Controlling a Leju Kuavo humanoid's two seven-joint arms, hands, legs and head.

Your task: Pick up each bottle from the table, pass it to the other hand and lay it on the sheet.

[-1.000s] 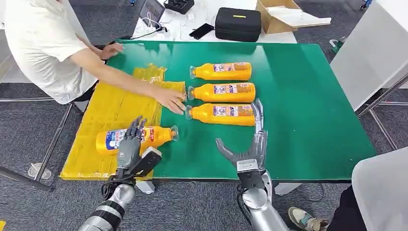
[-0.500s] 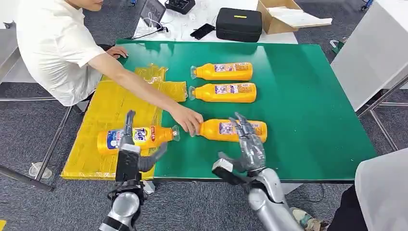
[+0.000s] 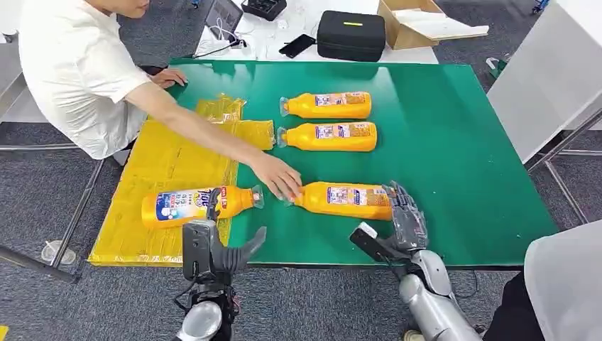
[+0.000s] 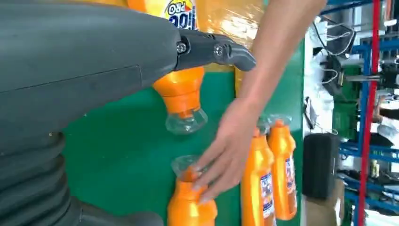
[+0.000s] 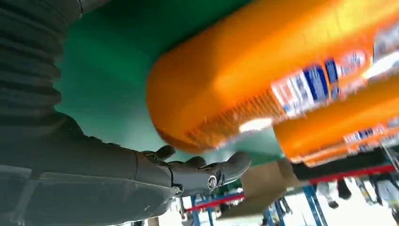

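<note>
Pickup step: right hand [image 3: 402, 213] open at near bottle [image 3: 344, 199] base, must close; left hand [image 3: 213, 249] open, empty.

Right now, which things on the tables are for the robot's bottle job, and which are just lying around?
For the job:
- bottle on the sheet
- three bottles on the green table
- yellow sheet

Just lying about:
- black case
- cardboard box
- phone
- laptop
</note>
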